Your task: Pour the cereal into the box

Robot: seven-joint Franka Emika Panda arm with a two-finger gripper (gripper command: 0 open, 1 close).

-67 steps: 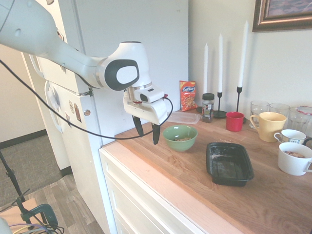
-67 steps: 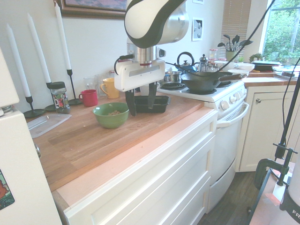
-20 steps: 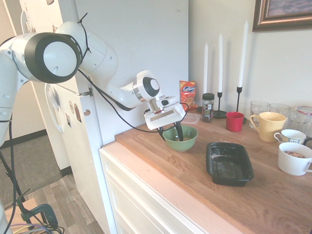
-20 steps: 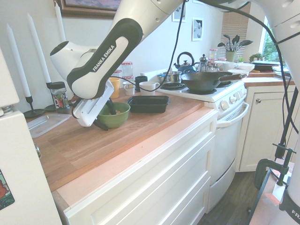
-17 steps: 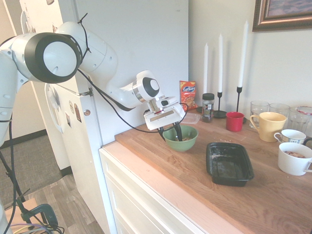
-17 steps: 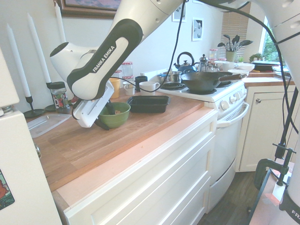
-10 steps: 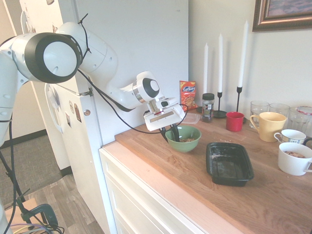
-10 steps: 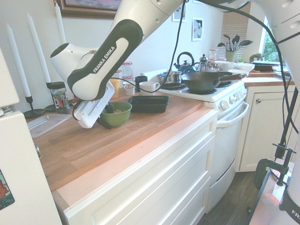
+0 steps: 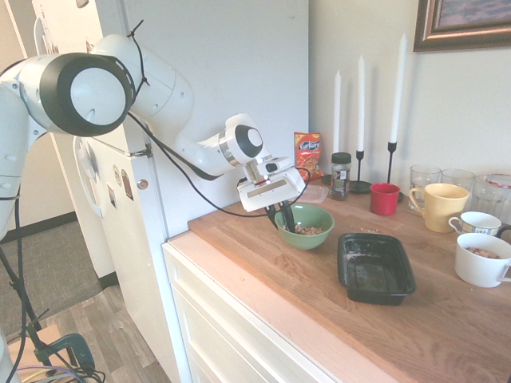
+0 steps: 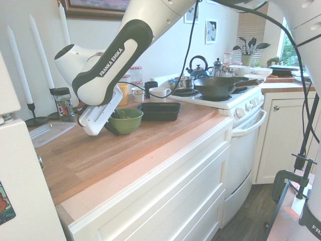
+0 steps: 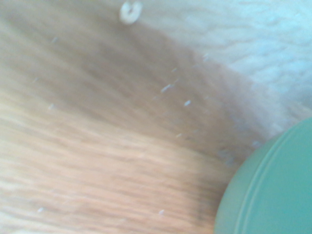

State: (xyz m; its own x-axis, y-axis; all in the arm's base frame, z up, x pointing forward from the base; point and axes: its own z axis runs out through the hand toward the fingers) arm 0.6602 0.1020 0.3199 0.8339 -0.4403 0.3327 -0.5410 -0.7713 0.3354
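red cup (image 9: 384, 199), yellow mug (image 9: 439, 206), three white candles (image 9: 362, 82), spice jar (image 9: 341, 175)

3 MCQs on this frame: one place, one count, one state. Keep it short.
1. The black tray lies where, in the first exterior view?
A. right of the green bowl
B. left of the bowl
C. under the bowl

2. How many white candles stand by the wall?
A. two
B. three
C. five

3. The gripper is
A. wide open above the tray
B. shut on the bowl's rim
C. holding the red cup

Key: 1 A, the tray sits right of the bowl; 2 B, three tapers show; 3 B, the fingers pinch the rim.
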